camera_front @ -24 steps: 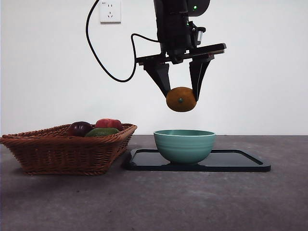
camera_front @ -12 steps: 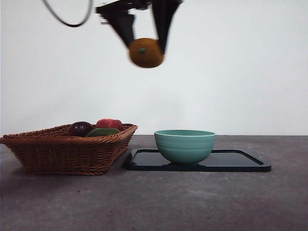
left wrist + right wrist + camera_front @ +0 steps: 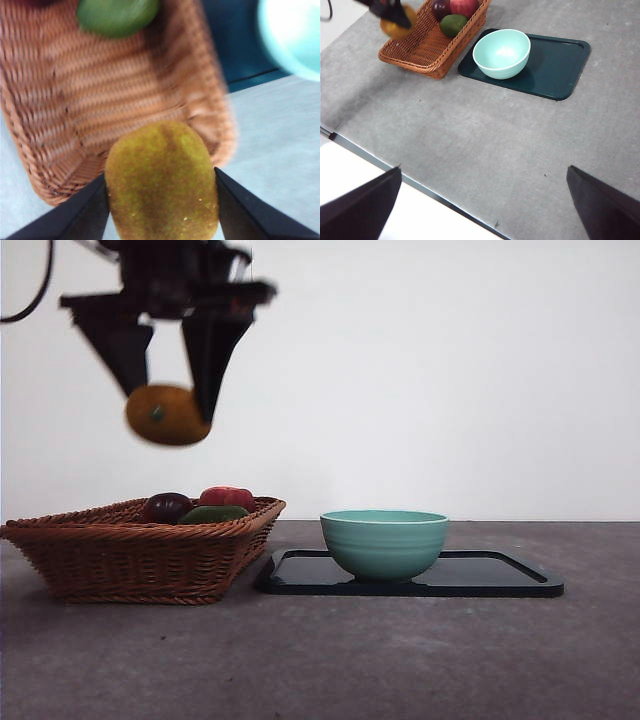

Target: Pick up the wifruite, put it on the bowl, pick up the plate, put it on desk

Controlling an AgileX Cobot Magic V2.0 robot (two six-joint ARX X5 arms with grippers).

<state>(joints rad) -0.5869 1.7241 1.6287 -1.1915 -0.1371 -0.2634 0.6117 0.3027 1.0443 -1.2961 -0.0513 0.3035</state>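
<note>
Blurring wifruite (image 3: pixel 167 415) in left pincer (image 3: pixel 166 390).

We are seeing open air above the bowl (image 3: pixel 384 542) on its dark tray (image 3: pixel 500 580), nothing blocking descent; the wicker basket (image 3: pixel 140 555) of fruit is crowding the tray's side, while bare desk (image 3: pixel 330 660) is lying open in front.
</note>
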